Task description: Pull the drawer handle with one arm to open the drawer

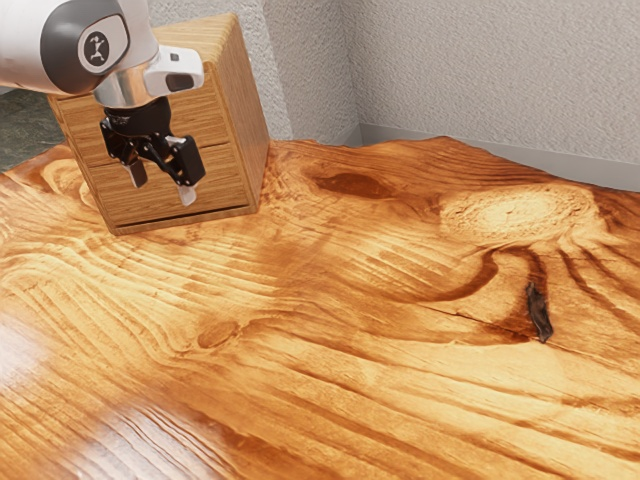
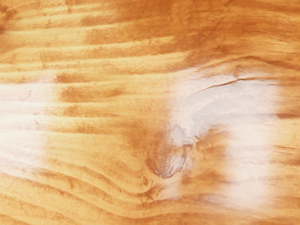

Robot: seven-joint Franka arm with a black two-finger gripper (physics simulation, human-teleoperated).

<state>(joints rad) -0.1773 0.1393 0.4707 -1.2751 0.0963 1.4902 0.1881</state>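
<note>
Logging gripper (image 1: 162,187) just before front of wooden cabinet (image 1: 228,90), fingers spread apart, holding nothing. Stands upright on table (image 1: 400,330), exterior view's upper left, facing that view's lower left. Shows drawers (image 1: 225,178) flush, long axis sideways; cannot tell contents or handle.

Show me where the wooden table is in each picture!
Exterior view: the table spreads across the picture, under the drawer box and the open pincer.
Wrist view: the table lies below the camera, with a dark knot.
Shared landmark: its wavy orange grain.
</note>
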